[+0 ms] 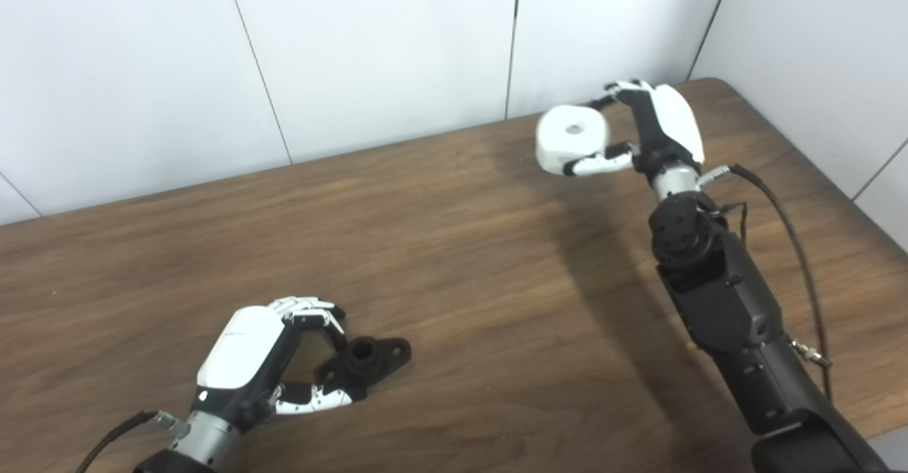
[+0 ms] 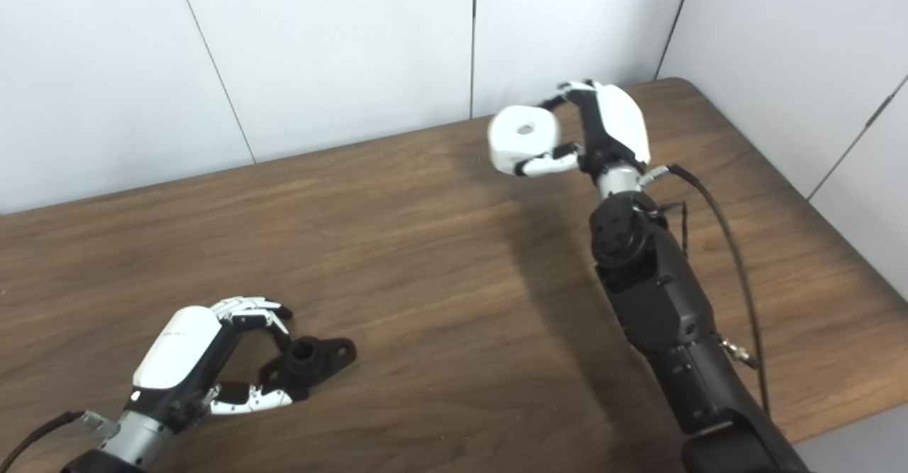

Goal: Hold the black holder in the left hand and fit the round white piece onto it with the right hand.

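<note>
The black holder (image 1: 369, 359), a flat bracket with a short tube standing up in its middle, lies on the brown table (image 1: 454, 260) at the front left. My left hand (image 1: 269, 356) is curled over its near end, with the thumb (image 1: 316, 398) against its edge and the fingertips (image 1: 333, 320) close by the tube. The round white piece (image 1: 571, 140), which has a small hole in its top face, is held above the back right of the table. My right hand (image 1: 649, 129) is shut on it from the right side.
White wall panels (image 1: 369, 54) stand along the table's far edge and right side. My right forearm (image 1: 723, 303) and its cable (image 1: 794, 246) stretch over the table's right part. The table's right corner (image 1: 716, 86) lies just behind the right hand.
</note>
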Robot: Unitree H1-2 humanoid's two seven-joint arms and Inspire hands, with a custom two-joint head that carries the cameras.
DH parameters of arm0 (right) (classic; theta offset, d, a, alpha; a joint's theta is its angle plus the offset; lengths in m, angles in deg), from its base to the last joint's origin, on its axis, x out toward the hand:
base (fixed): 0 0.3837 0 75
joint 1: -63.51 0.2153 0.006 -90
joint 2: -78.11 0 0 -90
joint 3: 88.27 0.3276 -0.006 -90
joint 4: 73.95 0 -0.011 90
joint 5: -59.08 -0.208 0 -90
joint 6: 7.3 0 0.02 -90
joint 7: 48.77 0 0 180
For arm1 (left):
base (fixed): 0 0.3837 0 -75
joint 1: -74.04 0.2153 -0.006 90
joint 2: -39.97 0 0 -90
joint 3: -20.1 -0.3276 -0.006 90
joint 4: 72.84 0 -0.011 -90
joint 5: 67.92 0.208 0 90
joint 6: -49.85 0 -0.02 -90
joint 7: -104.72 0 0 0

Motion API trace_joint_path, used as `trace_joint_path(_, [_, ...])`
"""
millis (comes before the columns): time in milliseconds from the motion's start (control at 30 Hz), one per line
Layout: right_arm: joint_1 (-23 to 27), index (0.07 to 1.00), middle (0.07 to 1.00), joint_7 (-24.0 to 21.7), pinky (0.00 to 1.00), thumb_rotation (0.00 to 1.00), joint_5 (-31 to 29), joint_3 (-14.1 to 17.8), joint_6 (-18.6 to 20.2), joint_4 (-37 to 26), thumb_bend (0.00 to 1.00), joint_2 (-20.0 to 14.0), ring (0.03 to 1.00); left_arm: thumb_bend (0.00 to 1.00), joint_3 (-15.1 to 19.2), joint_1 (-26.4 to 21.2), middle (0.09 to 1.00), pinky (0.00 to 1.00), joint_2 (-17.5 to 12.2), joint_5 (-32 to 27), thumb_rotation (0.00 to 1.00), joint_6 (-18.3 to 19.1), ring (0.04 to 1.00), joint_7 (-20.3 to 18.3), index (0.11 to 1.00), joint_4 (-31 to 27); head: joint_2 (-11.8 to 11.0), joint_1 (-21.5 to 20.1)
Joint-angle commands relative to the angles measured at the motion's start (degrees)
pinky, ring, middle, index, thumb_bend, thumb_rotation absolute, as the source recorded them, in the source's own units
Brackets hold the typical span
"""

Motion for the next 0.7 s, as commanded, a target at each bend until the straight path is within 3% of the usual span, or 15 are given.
trace_joint_path(0, [1.13, 0.482, 0.826, -2.06, 0.91, 0.15, 0.42, -0.13, 0.97, -4.96, 0.53, -1.04, 0.911, 0.52, -0.62, 0.35, 0.737, 0.83, -0.48, 1.49, 0.05, 1.89, 0.785, -1.68, 0.483, 0.51, 0.17, 0.45])
trace_joint_path(133, [0.34, 0.482, 0.836, -8.39, 0.86, 0.14, 1.30, -2.14, 3.91, -11.90, 0.53, -0.93, 0.917, 0.52, -1.01, 0.47, 0.738, 0.83, -0.29, 2.21, 0.05, 1.92, 0.789, -1.55, 0.483, 0.44, 0.86, 2.76])
trace_joint_path(367, [-0.60, 0.482, 0.830, -17.71, 0.87, 0.14, 4.38, -2.67, 4.29, -19.15, 0.53, 0.68, 0.905, 0.52, -1.67, 0.59, 0.745, 0.85, 0.61, 3.05, 0.05, 3.83, 0.801, -2.67, 0.483, -0.60, 2.27, 6.80])
trace_joint_path(667, [-2.52, 0.482, 0.816, -25.11, 0.86, 0.14, 5.21, -5.22, 4.26, -25.93, 0.53, 2.68, 0.885, 0.52, -2.82, 0.81, 0.764, 0.88, 1.77, 3.56, 0.05, 6.09, 0.824, -2.87, 0.484, -1.13, 3.97, 12.03])
